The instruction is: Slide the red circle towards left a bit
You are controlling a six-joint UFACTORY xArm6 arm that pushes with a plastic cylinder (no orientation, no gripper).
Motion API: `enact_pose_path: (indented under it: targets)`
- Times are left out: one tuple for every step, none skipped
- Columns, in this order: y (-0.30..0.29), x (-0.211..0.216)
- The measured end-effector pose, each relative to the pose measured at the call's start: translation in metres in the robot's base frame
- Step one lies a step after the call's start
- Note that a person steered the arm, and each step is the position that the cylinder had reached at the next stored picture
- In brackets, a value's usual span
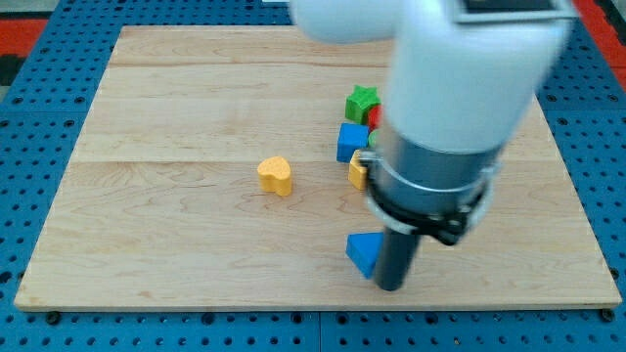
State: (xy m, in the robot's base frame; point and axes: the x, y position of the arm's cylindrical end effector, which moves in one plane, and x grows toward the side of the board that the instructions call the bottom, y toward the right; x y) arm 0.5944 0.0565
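The red circle [374,117] shows only as a small red sliver just right of the green star [361,101], mostly hidden behind my arm. Below it sit a blue cube [352,141] and a yellow block [358,172], the latter also partly hidden by the arm. My tip [389,286] rests on the board near the view's bottom, touching or right next to the right side of a blue triangle [364,252]. The tip is well below the red circle.
A yellow heart block [277,175] lies alone to the view's left of the cluster. The wooden board [176,244] lies on a blue pegboard surface. My large white and grey arm [460,88] covers the board's upper right.
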Motion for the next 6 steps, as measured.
enact_pose_path:
  targets:
    - [0.008, -0.016]
    - [0.025, -0.014]
    - [0.072, -0.01]
    - [0.146, -0.033]
    - [0.148, -0.126]
    - [0.095, -0.199]
